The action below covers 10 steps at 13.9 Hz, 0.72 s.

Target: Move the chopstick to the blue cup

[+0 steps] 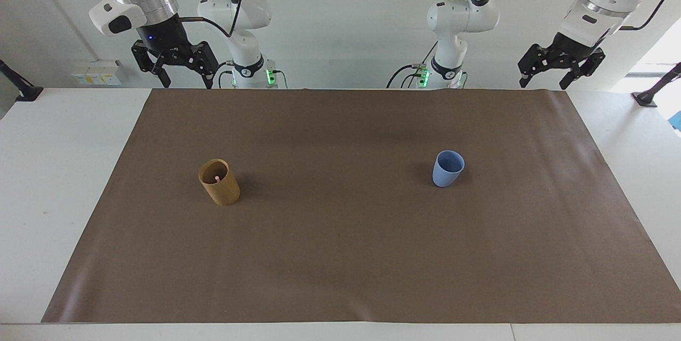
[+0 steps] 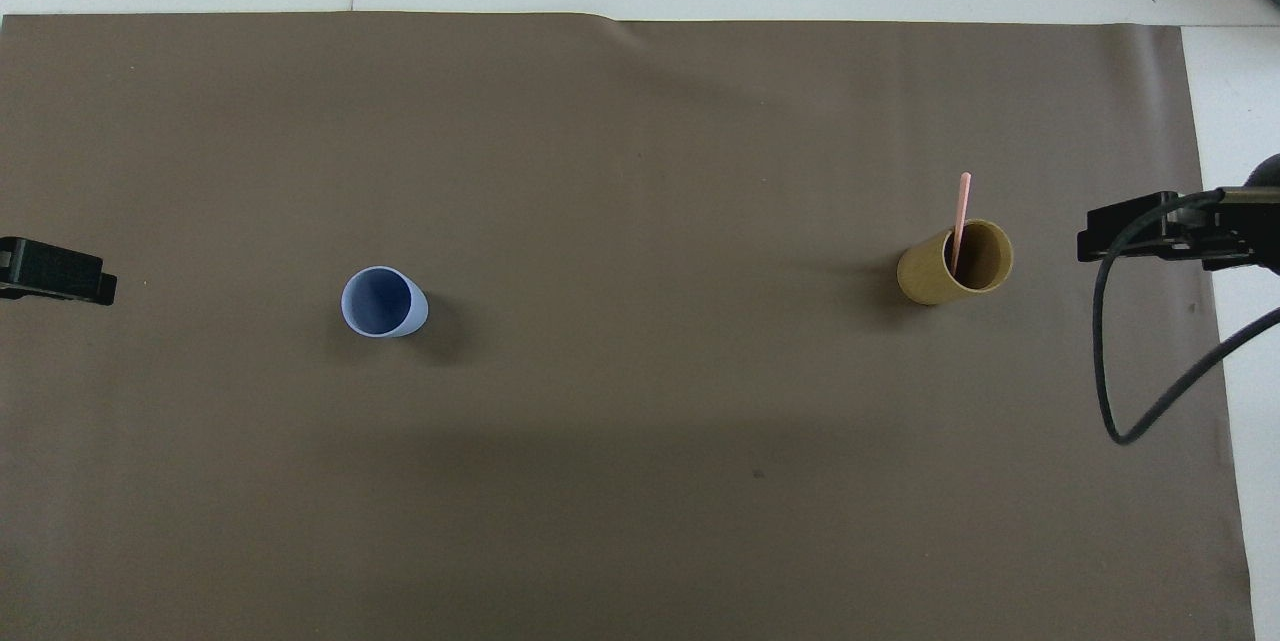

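nothing is done yet. the chopstick [image 2: 963, 211] stands in the tan cup [image 1: 219, 182] toward my right arm's end of the bench; the blue cup [image 1: 447, 168] sits empty, well apart. my right gripper [image 1: 182, 72] and left gripper [image 1: 548, 71] hang wide and empty above the bench edge.

Bright even light, soft shadows beside both cups (daylight glare at one window edge), sharp focus

no readable text, labels or signs
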### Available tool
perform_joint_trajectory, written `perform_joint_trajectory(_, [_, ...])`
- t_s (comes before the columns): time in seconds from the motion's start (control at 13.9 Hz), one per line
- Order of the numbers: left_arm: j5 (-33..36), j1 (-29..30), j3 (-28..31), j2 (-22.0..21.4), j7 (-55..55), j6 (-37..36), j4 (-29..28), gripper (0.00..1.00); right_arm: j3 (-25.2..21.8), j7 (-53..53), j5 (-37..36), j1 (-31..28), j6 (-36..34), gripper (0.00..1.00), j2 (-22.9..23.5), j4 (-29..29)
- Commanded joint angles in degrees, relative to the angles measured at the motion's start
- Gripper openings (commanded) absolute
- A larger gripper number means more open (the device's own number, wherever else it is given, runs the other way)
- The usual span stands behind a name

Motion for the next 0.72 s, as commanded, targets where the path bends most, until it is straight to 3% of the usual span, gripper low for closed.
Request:
perform_joint_trajectory(0.0, [0.2,0.1,0.0,-2.2,0.6,1.6,-3.0,1.00,0.3,-1.8,1.0,-0.9,0.0,1.00,-1.4,-1.6])
perform_joint_trajectory(0.29, [0.2,0.0,-0.1,-2.1,-0.1,4.4,-7.2,1.00,0.2,-1.4,1.0,-1.0,0.3,1.00,-1.3,-1.5])
perform_joint_trajectory(0.65, [-1.7,-0.2,-0.2,-1.8,-3.1,15.2,-17.6,1.00,0.3,-1.5,1.0,-0.9,0.3,1.00,-1.3,-1.5])
